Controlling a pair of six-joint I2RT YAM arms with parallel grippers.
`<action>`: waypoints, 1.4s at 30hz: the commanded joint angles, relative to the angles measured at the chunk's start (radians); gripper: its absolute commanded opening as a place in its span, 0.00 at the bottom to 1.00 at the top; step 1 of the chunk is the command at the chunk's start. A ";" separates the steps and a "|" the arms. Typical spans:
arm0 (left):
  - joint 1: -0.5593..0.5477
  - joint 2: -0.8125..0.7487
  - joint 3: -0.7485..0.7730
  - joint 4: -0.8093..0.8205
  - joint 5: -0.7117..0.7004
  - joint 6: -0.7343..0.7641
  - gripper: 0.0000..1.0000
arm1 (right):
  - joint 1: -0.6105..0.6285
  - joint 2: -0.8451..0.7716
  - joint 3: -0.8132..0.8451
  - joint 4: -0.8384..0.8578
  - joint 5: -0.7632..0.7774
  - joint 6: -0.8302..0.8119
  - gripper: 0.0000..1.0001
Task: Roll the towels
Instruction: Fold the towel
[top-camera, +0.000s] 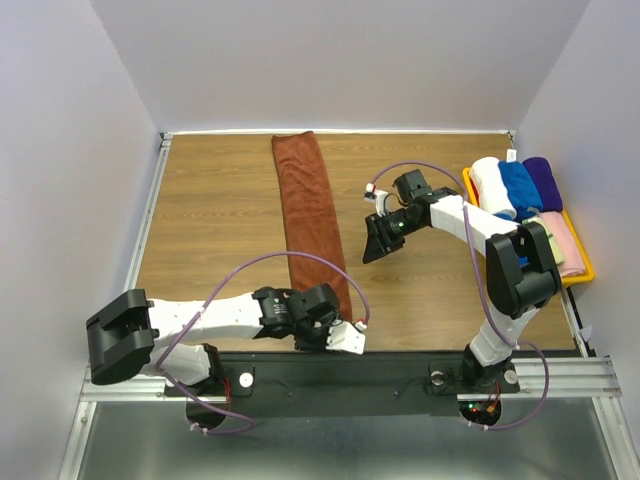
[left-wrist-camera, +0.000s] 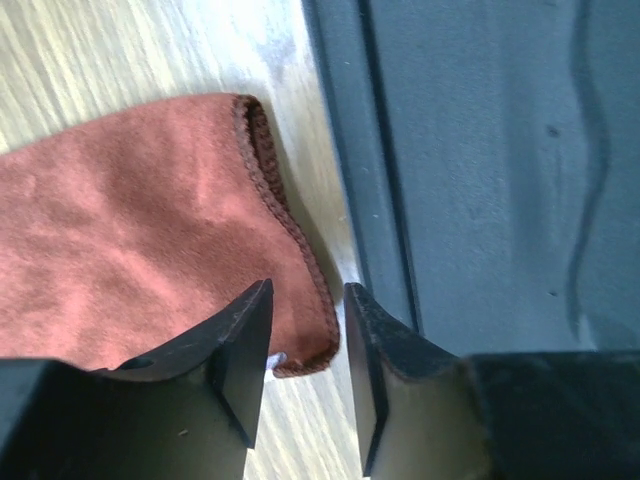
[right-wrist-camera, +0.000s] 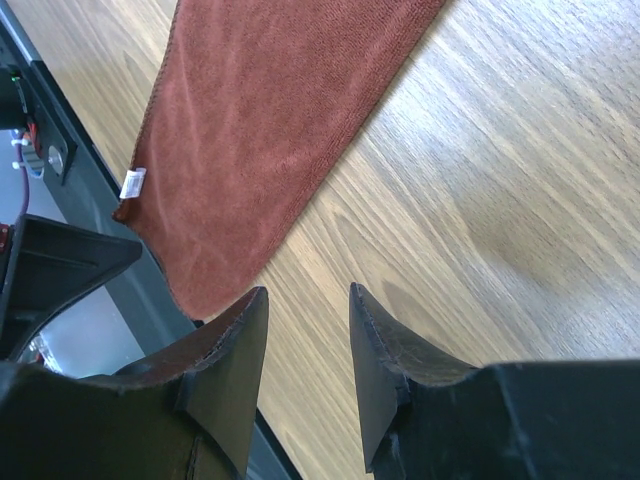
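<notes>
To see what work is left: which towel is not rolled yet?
The rust-brown towel: it lies flat as a long strip on the table. The white towel, blue towel and purple towel sit rolled in the yellow tray.

The whole table (top-camera: 220, 200) is seen from above, behind its near edge, from far off. The left wrist view is pointed down past the left gripper (left-wrist-camera: 307, 300), very close to the towel (left-wrist-camera: 130, 250) corner and rail (left-wrist-camera: 480, 180). The right wrist view is held higher and faced toward that edge. Towel end and rail are shared by all three.
</notes>
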 joint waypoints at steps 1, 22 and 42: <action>-0.006 0.024 0.001 0.063 -0.036 0.010 0.47 | -0.007 -0.005 0.039 0.006 0.001 -0.020 0.43; -0.006 0.120 -0.040 0.126 -0.038 0.057 0.43 | -0.020 -0.002 0.028 0.000 0.005 -0.034 0.43; -0.006 0.100 0.102 0.011 0.003 0.066 0.55 | -0.024 -0.014 0.018 -0.004 0.001 -0.045 0.43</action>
